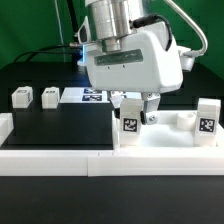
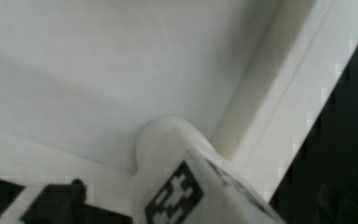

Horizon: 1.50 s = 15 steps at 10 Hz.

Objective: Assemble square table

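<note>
The square table's white slab (image 1: pixel 168 136) lies at the exterior view's right, against the low border wall. One tagged white leg (image 1: pixel 130 116) stands upright at the slab's near-left corner, and a second leg (image 1: pixel 207 117) stands at its right end. Two more legs (image 1: pixel 21 97) (image 1: pixel 50 96) rest on the black table at the left. My gripper (image 1: pixel 141 107) hangs over the first leg, open, its fingers on either side of it. In the wrist view that leg (image 2: pixel 190 180) rises from the slab (image 2: pixel 105 80), with a dark finger (image 2: pixel 59 201) clear of its side.
The marker board (image 1: pixel 91 96) lies flat behind the gripper. A long low white border wall (image 1: pixel 70 160) runs along the front, with a short return at the left (image 1: pixel 5 124). Cables hang behind the arm.
</note>
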### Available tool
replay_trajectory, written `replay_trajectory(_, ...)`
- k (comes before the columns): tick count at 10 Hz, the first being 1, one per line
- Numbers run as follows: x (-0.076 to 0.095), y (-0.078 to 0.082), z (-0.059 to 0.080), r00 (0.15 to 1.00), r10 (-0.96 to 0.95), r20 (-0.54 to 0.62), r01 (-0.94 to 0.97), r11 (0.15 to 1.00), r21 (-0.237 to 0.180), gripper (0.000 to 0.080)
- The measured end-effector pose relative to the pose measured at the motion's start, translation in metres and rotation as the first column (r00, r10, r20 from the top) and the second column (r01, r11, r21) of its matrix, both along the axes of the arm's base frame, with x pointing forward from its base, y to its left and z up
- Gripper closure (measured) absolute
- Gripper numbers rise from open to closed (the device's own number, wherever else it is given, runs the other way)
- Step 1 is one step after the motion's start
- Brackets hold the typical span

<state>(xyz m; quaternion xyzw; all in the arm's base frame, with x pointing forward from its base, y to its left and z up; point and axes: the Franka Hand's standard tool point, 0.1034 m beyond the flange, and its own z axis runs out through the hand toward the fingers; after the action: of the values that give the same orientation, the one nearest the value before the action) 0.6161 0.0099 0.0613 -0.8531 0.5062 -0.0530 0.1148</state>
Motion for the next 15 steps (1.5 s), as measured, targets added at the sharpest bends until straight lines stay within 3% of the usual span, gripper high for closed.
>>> replay_trajectory(2,-0.001,-0.001,0.000,0.977,0.215,0.007,-0.215,0.975,-0.049,0.0150)
replay_trajectory(4,0.011,0.001,0.005,0.762,0.645,-0.059,-0.647,0.756,-0.098,0.0150)
replay_trajectory(6,0.011,0.002,0.002,0.722,0.689,-0.061,-0.691,0.716,-0.102,0.0150)
replay_trajectory(8,0.011,0.002,0.001,0.767,0.639,-0.065,-0.642,0.761,-0.092,0.0412)
replay_trajectory(9,0.009,-0.004,0.000,0.818,0.571,-0.076,-0.576,0.813,-0.084,0.0412)
replay_trajectory(10,0.008,-0.006,-0.001,0.881,0.465,-0.087,-0.471,0.880,-0.069,0.0509)
replay_trajectory(11,0.008,-0.007,-0.001,0.910,0.405,-0.093,-0.411,0.909,-0.062,0.0512)
replay_trajectory(13,0.008,-0.008,-0.001,0.988,0.087,-0.129,-0.092,0.995,-0.033,0.0513)
replay_trajectory(15,0.006,0.001,-0.005,0.927,-0.326,-0.186,0.328,0.945,-0.023,0.0518)
